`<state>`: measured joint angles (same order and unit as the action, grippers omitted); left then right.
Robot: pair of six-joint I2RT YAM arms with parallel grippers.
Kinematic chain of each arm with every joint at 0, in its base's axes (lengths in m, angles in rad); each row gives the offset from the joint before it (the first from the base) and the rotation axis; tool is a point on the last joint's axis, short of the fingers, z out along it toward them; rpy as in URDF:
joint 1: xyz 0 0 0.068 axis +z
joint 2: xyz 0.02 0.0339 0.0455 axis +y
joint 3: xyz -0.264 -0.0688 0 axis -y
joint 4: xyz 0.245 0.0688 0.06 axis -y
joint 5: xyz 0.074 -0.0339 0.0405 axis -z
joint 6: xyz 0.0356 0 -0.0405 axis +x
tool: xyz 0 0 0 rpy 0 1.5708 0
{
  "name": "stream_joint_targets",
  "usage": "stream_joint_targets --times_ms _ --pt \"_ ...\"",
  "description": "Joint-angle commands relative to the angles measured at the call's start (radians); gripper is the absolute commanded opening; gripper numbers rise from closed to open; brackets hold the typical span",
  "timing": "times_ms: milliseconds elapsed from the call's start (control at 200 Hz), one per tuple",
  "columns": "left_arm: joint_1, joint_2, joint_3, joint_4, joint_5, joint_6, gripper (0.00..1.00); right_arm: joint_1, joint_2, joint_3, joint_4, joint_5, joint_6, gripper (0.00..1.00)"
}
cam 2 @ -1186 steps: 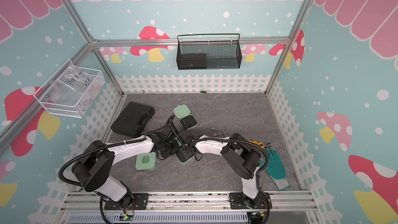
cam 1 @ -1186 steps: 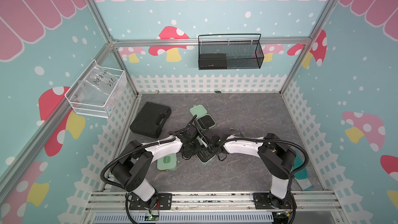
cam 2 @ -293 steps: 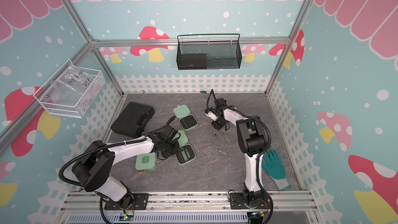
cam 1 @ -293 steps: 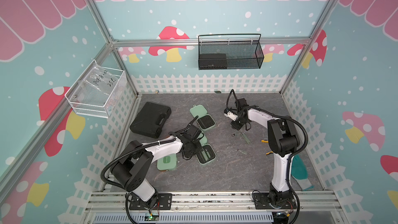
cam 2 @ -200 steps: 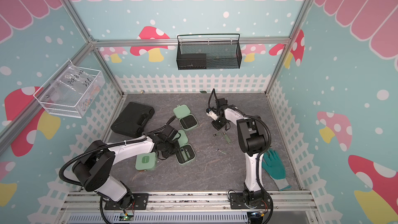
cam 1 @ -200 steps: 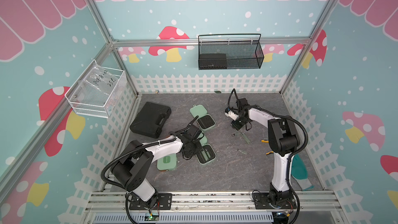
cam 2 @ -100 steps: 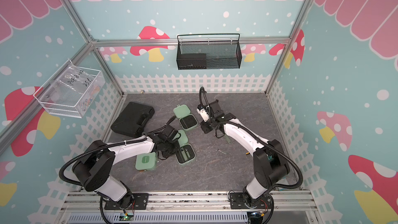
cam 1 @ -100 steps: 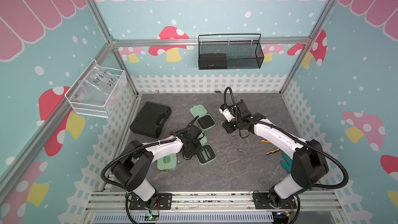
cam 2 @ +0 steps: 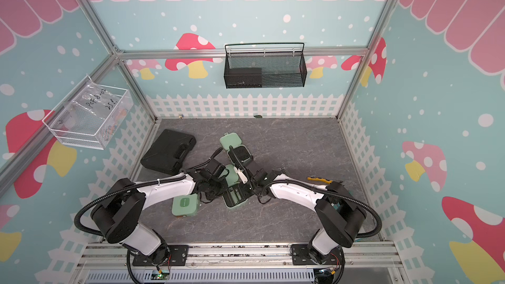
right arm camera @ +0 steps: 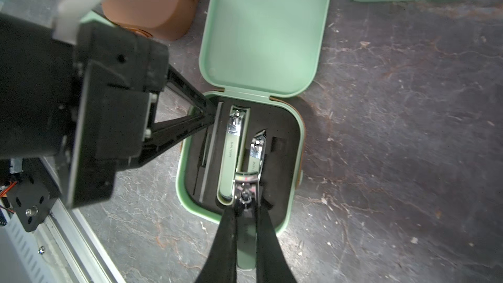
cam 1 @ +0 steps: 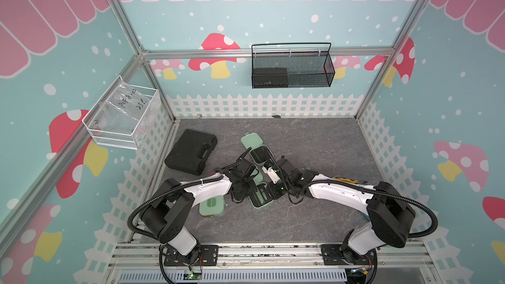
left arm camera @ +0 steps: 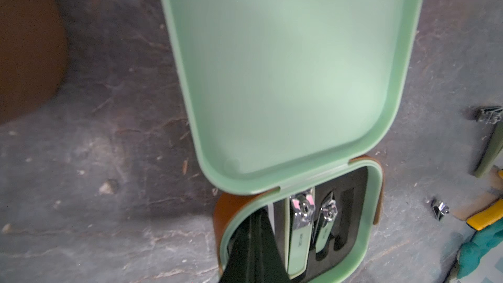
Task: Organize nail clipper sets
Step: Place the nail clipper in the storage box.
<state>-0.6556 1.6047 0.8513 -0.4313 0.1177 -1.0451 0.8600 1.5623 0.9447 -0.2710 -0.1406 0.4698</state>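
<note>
A mint green nail clipper case (right arm camera: 285, 221) lies open mid-floor, lid (right arm camera: 264, 31) flat behind it. Two clippers, one large (right arm camera: 232, 153) and one smaller (right arm camera: 255, 153), sit in its black insert. My right gripper (right arm camera: 246, 208) is shut on a third clipper (right arm camera: 245, 194), silver head forward, over the insert's near edge. My left gripper (right arm camera: 205, 114) is shut, tips resting in the insert's corner by the hinge; the left wrist view shows its fingers (left arm camera: 251, 240) inside the rim. In both top views the grippers meet over this case (cam 1: 261, 199) (cam 2: 235, 197).
A second open mint case (cam 1: 259, 154) lies behind, a closed mint one (cam 1: 211, 206) at the front left, and a brown case (right arm camera: 152, 4) under the left arm. A large black case (cam 1: 191, 155) lies left. A yellow-handled tool (cam 2: 318, 179) and a small silver part (left arm camera: 439, 209) lie right.
My right arm has swung from the back right of the floor forward and left to the open case, a clipper in its grip. The left arm has stayed put.
</note>
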Motion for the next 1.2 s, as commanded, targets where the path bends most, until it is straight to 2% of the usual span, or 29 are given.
stream_joint_targets --times_ms 0,355,771,1196 --pt "-0.006 0.006 -0.027 0.026 0.006 -0.021 0.0 0.015 0.045 0.008 0.025 0.05 0.044 0.0" --pt "-0.006 0.005 -0.033 0.032 0.006 -0.024 0.0 0.025 0.148 0.049 0.052 0.114 0.055 0.0" --pt "-0.005 0.019 -0.033 0.037 0.01 -0.019 0.0 0.03 0.182 0.044 0.065 0.188 0.088 0.0" --pt "-0.002 0.027 -0.032 0.04 0.014 -0.017 0.0 0.063 0.182 -0.01 0.095 0.175 0.144 0.0"
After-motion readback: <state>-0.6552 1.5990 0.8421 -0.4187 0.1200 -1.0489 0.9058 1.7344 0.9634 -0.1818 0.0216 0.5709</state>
